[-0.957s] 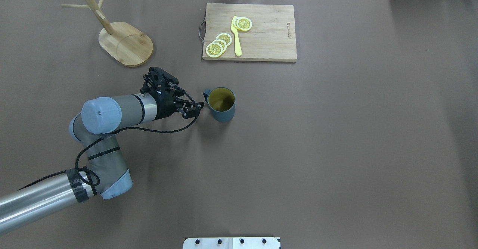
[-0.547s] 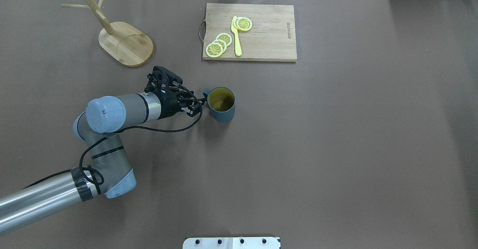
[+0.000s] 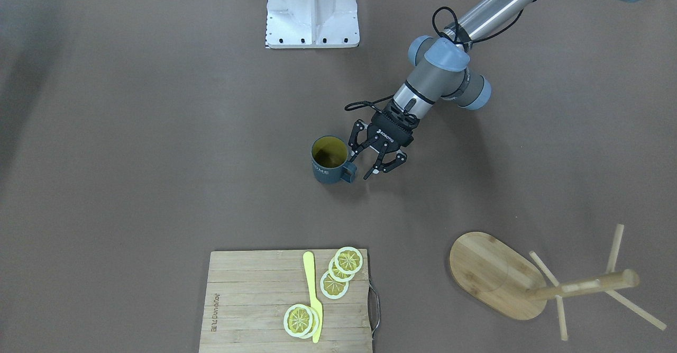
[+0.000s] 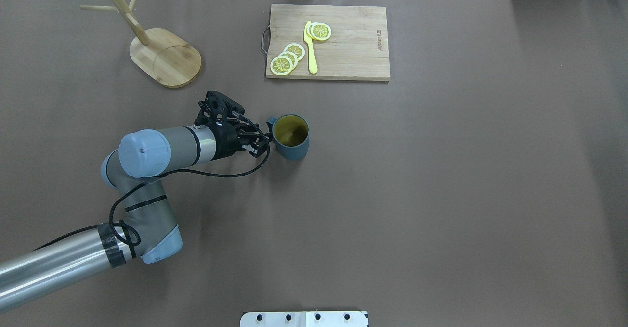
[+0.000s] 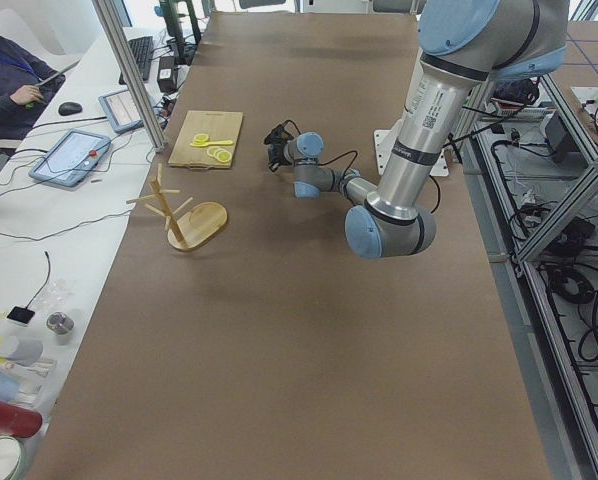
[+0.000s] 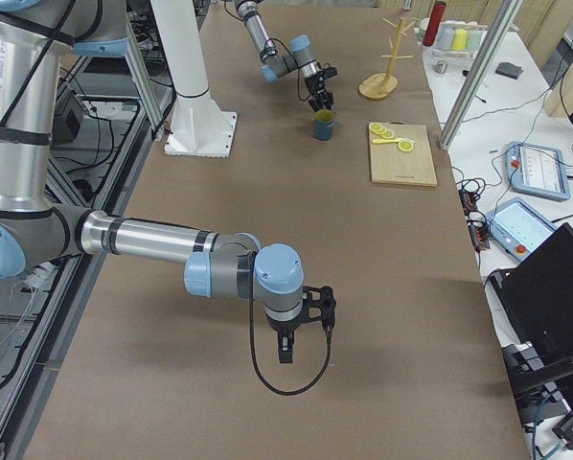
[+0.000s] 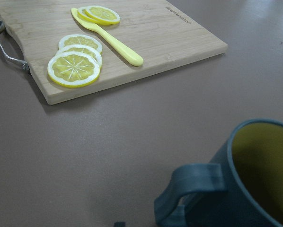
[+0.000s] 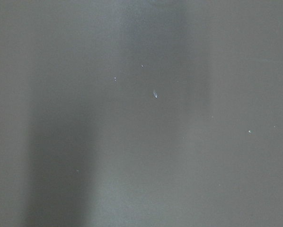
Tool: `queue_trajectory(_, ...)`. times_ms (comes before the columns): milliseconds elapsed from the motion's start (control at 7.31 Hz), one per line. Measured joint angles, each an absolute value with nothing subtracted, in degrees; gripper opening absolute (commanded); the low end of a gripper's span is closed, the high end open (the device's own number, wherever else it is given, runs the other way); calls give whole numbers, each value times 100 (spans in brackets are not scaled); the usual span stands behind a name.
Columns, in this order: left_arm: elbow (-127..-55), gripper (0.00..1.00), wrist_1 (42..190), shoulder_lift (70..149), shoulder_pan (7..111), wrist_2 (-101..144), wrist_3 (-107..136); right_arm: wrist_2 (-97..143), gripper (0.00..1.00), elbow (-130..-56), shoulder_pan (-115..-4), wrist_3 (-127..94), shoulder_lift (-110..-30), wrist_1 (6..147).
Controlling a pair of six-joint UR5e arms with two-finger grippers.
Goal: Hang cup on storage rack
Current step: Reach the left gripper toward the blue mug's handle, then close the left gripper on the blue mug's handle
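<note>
The dark slate-blue cup [image 4: 291, 137] with a yellow-green inside stands upright mid-table, its handle [image 3: 349, 172] turned toward my left gripper. It also shows in the front view [image 3: 328, 160] and large in the left wrist view [image 7: 248, 184]. My left gripper [image 3: 360, 166] is open and empty, its fingertips right beside the handle; from overhead the left gripper [image 4: 260, 141] is just left of the cup. The bamboo storage rack [image 4: 166, 57] stands at the far left with bare pegs. My right gripper [image 6: 286, 350] shows only in the right side view; it is open and empty.
A rectangular wooden cutting board [image 4: 343, 47] with lemon slices [image 4: 287, 58] and a yellow knife [image 4: 310, 47] lies behind the cup. The robot's white base plate [image 4: 304, 318] is at the near edge. The right wrist view shows only bare brown table.
My left gripper has moved right and slightly toward the robot, closing the gap to the cup's handle. The cup and rack have not moved.
</note>
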State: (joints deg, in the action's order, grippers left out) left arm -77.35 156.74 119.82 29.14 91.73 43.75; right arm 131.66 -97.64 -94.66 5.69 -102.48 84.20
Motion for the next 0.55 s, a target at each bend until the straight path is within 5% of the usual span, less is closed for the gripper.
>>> queue_trajectory(547, -7533, 46, 15681, 12142, 2901, 9176, 4368, 13166, 100, -9760, -9466, 563, -10248, 8420)
